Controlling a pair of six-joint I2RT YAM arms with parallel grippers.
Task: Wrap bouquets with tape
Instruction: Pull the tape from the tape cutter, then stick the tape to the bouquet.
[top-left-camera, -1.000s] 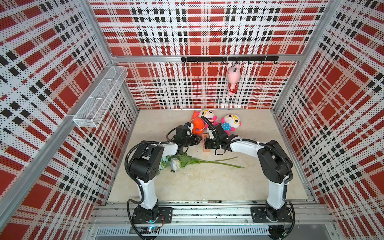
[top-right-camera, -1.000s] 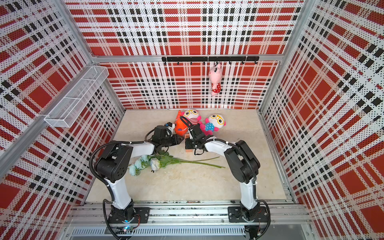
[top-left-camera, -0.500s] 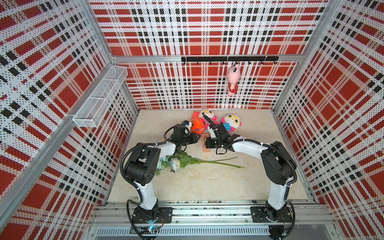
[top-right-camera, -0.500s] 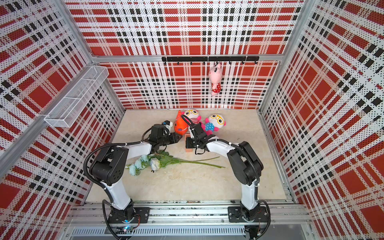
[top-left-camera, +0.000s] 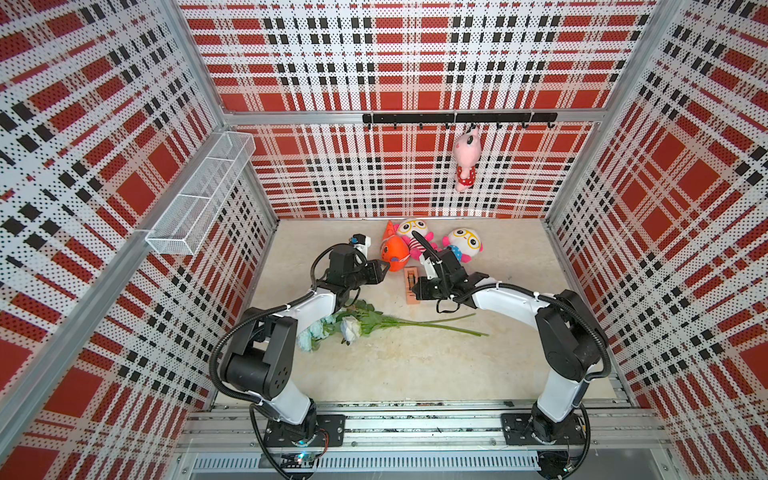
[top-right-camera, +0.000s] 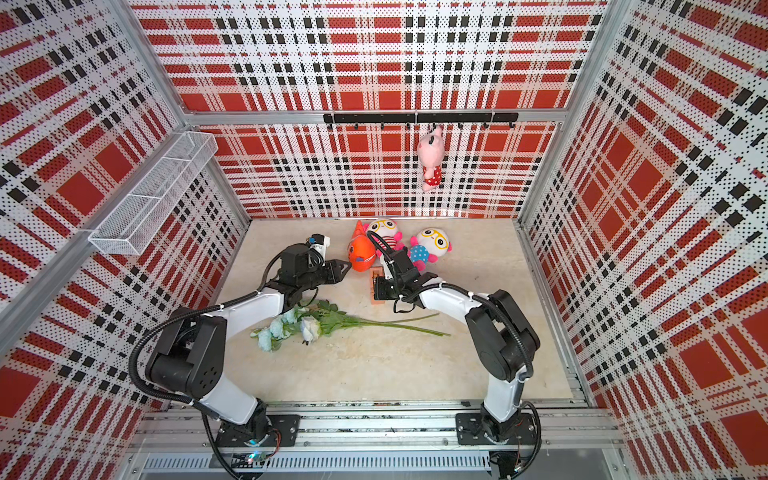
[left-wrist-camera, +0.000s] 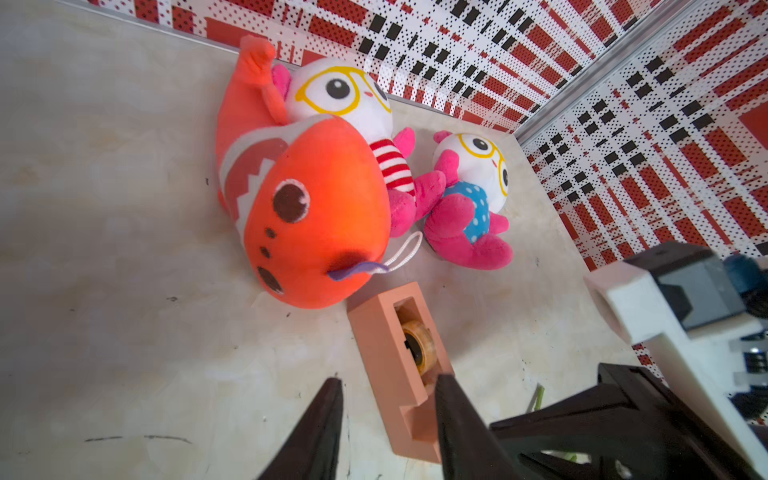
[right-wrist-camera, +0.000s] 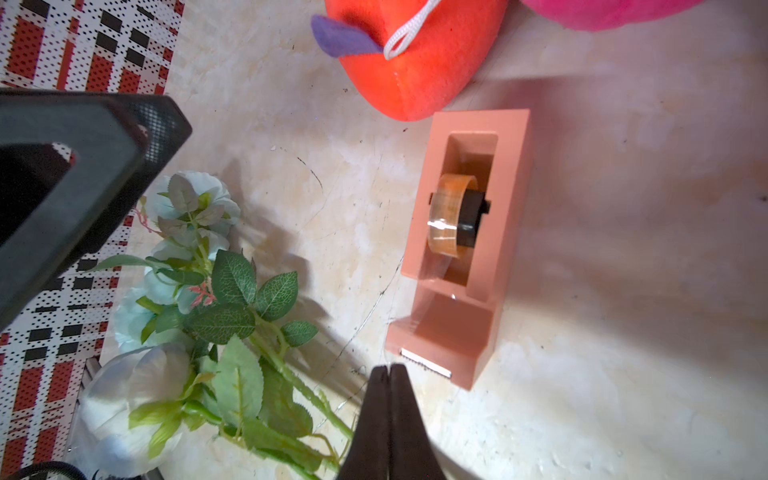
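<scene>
In a top view, the bouquets (top-left-camera: 365, 324) lay untaped on the table at lower centre. Beyond, the right pincer (right-wrist-camera: 390, 374), shut and empty, hovered at the tape (right-wrist-camera: 465, 249) cutter; the left pincer (left-wrist-camera: 388, 409) was part-open, empty. The left arm was backing away.

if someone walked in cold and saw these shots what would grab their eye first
Probably the loud red, black and white plaid walls boxing in the pale table. Next, the bright plush cluster at the back: an orange fish beside two pink dolls with yellow glasses, and a pink toy hanging from the hook rail. Then both arms meeting over the peach tape dispenser, with the bouquet lying flat nearer the front.
</scene>
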